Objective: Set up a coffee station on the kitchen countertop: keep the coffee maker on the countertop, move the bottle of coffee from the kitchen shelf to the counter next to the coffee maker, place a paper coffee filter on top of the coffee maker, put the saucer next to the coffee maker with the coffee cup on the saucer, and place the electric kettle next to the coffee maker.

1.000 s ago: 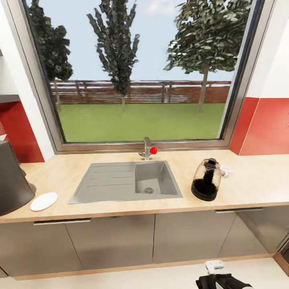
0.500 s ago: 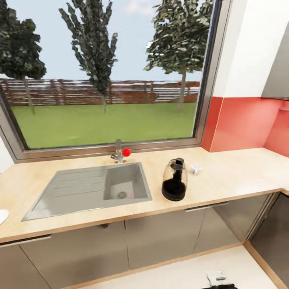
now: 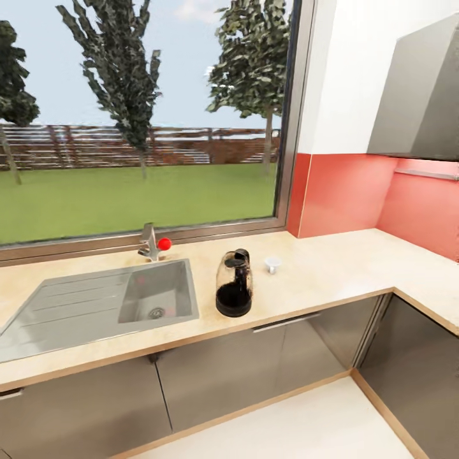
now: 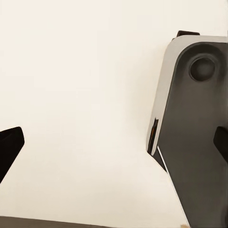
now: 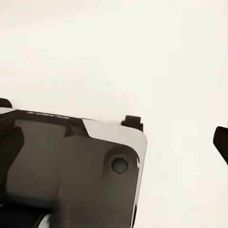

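The electric kettle [image 3: 234,284], dark tinted glass with a black lid and base, stands on the beige countertop [image 3: 331,274] just right of the sink. The small white coffee cup [image 3: 273,264] sits behind it to the right, apart from it. The coffee maker, saucer, bottle of coffee, paper coffee filter and kitchen shelf are out of view. In the wrist views my left gripper [image 4: 114,145] and right gripper [image 5: 114,142] are open, fingertips wide apart with nothing between them, both over pale floor.
A grey sink [image 3: 95,303] with a red-knobbed faucet [image 3: 153,243] lies left of the kettle, under a large window. The counter turns a corner at the right [image 3: 424,287], below a grey wall cabinet. My grey base [image 4: 194,137] shows beneath the grippers.
The head view has swung to the right, so the coffee maker and saucer have slid out at the left. Kettle and cup stay put on the counter.
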Robot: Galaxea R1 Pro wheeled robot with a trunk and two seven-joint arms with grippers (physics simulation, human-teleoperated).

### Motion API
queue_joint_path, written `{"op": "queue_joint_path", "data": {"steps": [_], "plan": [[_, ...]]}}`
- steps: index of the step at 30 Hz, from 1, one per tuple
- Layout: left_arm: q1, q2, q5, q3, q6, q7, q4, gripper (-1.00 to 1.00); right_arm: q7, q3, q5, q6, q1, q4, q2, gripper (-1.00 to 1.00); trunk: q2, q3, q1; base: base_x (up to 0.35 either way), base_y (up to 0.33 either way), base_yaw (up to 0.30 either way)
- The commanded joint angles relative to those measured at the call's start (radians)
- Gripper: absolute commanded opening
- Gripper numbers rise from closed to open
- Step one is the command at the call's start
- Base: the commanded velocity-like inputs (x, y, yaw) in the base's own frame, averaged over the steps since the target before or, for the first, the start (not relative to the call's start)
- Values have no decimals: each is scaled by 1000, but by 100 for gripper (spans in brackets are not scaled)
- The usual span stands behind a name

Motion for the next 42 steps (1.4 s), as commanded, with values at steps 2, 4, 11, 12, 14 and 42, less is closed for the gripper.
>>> {"op": "queue_joint_path", "data": {"steps": [2,4,11,12,14,42], "plan": [[-1,0,6,6,-5,0,1,100,2,10,-12,5,0,-3,3,100,-2,-2,1,0,-310,-1],[-1,0,6,6,-5,0,1,100,2,10,-12,5,0,-4,3,100,-2,-2,1,0,-313,8],[-1,0,6,6,-5,0,1,100,2,10,-12,5,0,-3,3,100,-2,-2,1,0,-313,123],[-1,0,6,6,-5,0,1,100,2,9,-12,5,0,-2,3,100,-2,-2,1,0,-313,130],[-1,0,6,6,-5,0,1,100,2,9,-11,4,0,-2,3,100,-2,-2,1,0,-313,85],[-1,0,7,6,-5,1,1,100,0,10,56,-37,1,-3,5,100,-2,-2,1,0,-313,76]]}}
